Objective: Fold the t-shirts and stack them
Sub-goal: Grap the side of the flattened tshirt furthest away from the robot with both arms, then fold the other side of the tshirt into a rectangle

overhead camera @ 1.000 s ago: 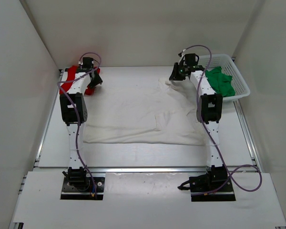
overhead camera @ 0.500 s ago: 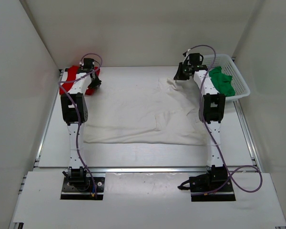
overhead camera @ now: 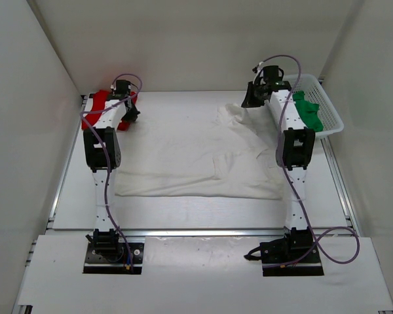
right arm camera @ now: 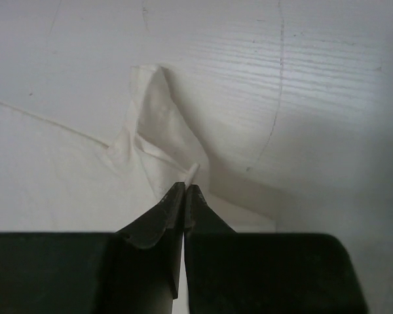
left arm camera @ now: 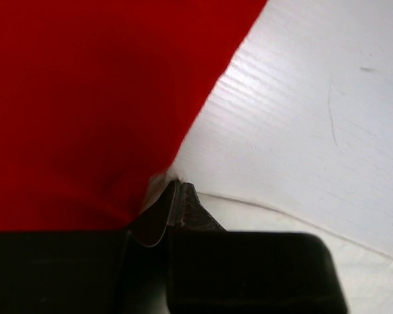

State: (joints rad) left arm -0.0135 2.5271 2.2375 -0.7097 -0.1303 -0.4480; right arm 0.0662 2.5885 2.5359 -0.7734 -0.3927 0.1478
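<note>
The white t-shirt (overhead camera: 183, 150) lies spread over the middle of the table. My right gripper (overhead camera: 249, 100) (right arm camera: 185, 186) is shut on a small fold of its far right corner (right arm camera: 150, 124), which is pulled up toward the back. My left gripper (overhead camera: 130, 111) (left arm camera: 175, 185) is shut at the shirt's far left edge (left arm camera: 373, 275), with a bit of white cloth at its tips. The red t-shirt (overhead camera: 99, 101) (left arm camera: 85, 98) is bunched in the back left corner, right beside the left gripper. The green t-shirt (overhead camera: 308, 112) lies crumpled in the basket.
A white mesh basket (overhead camera: 333, 103) stands at the back right, next to the right arm. White walls close in the table on the left, back and right. Both arms reach out to the far edge.
Both grippers have closed. The right gripper has moved up and to the right, drawing the white shirt's corner with it. The left gripper has hardly shifted.
</note>
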